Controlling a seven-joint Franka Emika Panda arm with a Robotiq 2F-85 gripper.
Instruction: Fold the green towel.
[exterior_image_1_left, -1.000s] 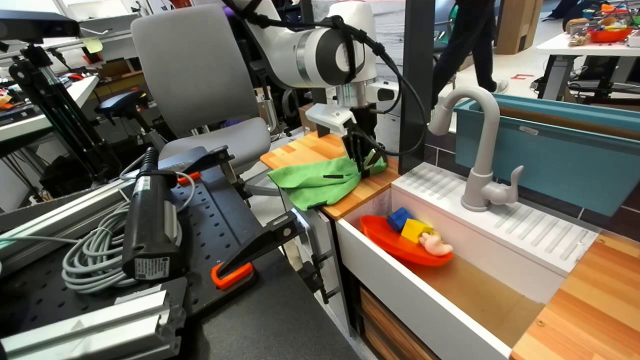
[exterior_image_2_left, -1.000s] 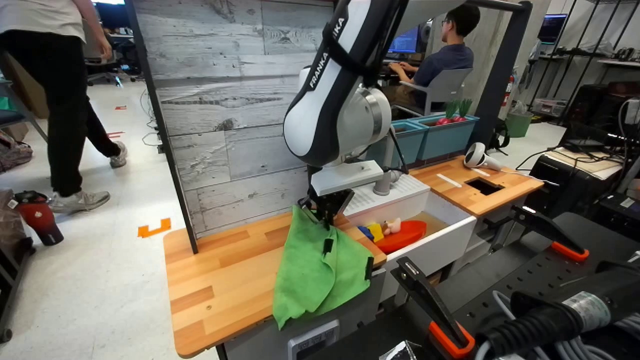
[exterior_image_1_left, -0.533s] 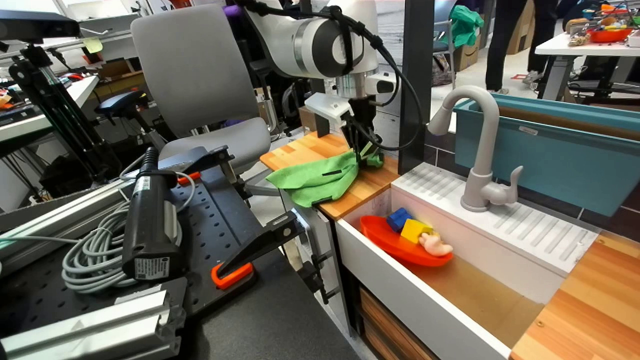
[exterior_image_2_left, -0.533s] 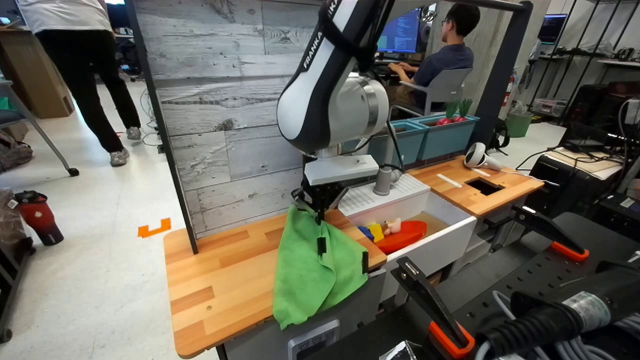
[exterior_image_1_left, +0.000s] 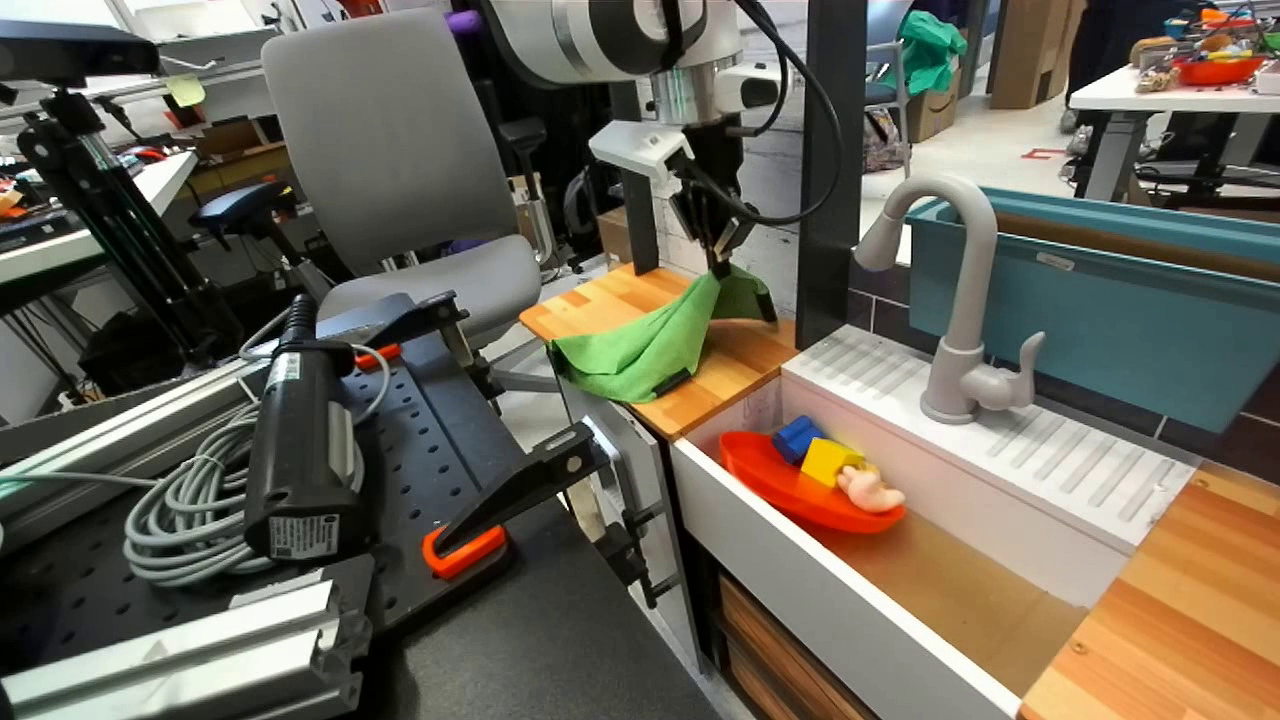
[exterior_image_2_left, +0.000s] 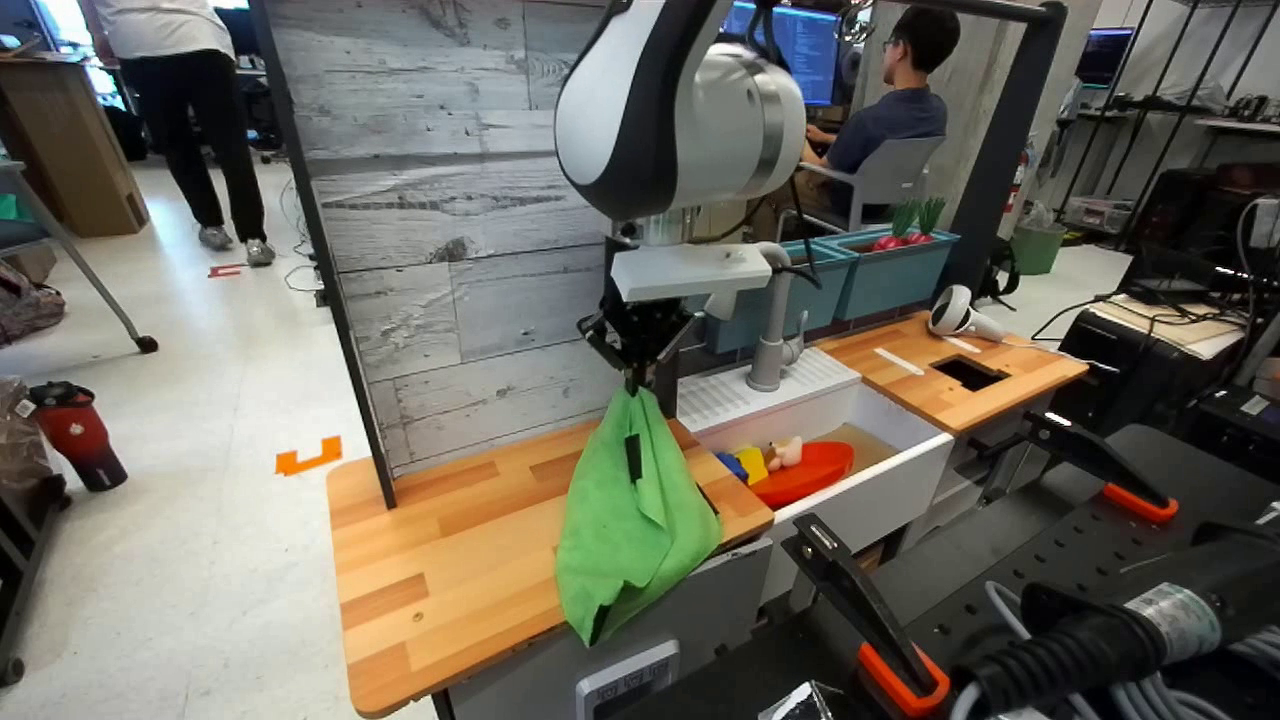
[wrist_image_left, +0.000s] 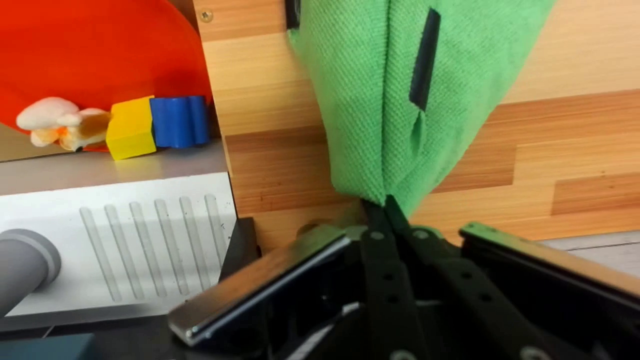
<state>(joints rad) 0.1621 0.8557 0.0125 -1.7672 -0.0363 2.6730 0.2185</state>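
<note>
The green towel (exterior_image_1_left: 645, 350) hangs peaked from my gripper (exterior_image_1_left: 720, 268) over the wooden counter in both exterior views. My gripper (exterior_image_2_left: 635, 385) is shut on the towel (exterior_image_2_left: 640, 530), pinching it at a raised point. The towel's lower part rests on the counter and drapes over its front edge. Black strips show on the towel. In the wrist view, the fingertips (wrist_image_left: 381, 202) meet on the bunched end of the towel (wrist_image_left: 350, 100), which fans out away from them. The far side of the towel behind the fingers is partly hidden.
A white sink (exterior_image_1_left: 850, 600) beside the counter holds a red dish-like toy (exterior_image_1_left: 780, 490), a yellow block (exterior_image_1_left: 832, 461), a blue block (exterior_image_1_left: 797, 438) and a pinkish toy (exterior_image_1_left: 868, 487). A grey faucet (exterior_image_1_left: 970, 290) stands behind it. A grey plank wall (exterior_image_2_left: 450, 200) rises behind the wooden counter (exterior_image_2_left: 450, 560).
My gripper has shut on the towel and risen, lifting the towel into a peak. The towel's front edge has drawn back slightly. A person in the background has walked away.
</note>
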